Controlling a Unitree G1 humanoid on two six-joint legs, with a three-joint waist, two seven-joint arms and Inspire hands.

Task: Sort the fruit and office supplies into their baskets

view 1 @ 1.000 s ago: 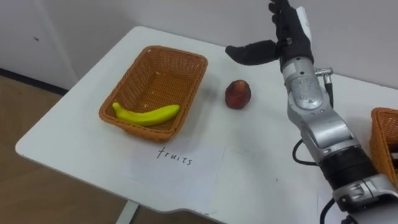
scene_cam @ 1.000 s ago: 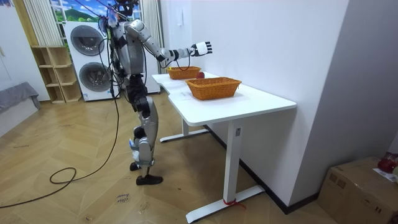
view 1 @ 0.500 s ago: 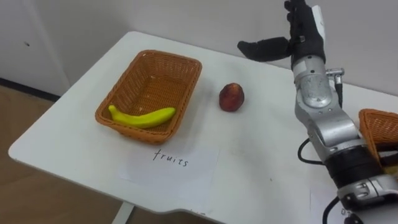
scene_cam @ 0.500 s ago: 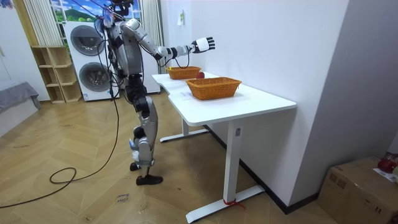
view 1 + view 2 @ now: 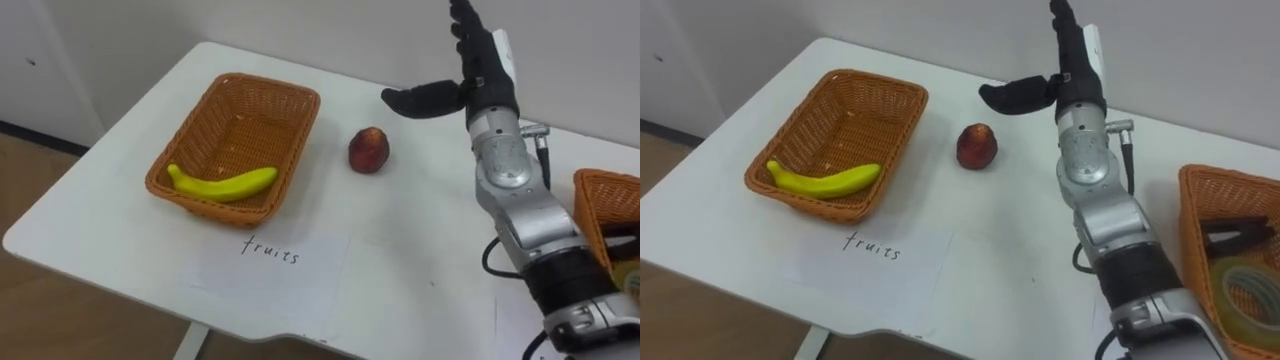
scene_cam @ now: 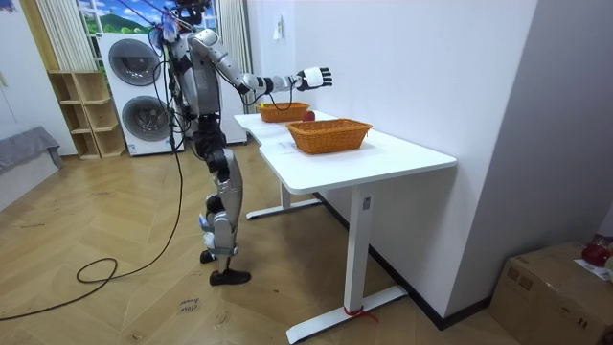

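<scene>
A red apple (image 5: 369, 150) lies on the white table (image 5: 420, 250), just right of the wicker fruit basket (image 5: 290, 100). A yellow banana (image 5: 222, 183) rests inside that basket near its front wall. My right hand (image 5: 478, 70) is raised over the table's far side, up and to the right of the apple, open with straight fingers and the thumb stretched left, holding nothing. A second wicker basket (image 5: 1200, 200) at the right edge holds a dark item (image 5: 1238, 235) and a roll of tape (image 5: 1252, 285). In the room view my right hand (image 6: 314, 77) reaches out above the baskets.
A paper label (image 5: 270, 258) with handwriting lies in front of the fruit basket. The table's front and left edges are close. A wall runs behind the table. Bare table surface lies between the two baskets.
My right hand has drifted right, away from the apple, staying open. The camera has shifted a little. Apple and banana have not moved.
</scene>
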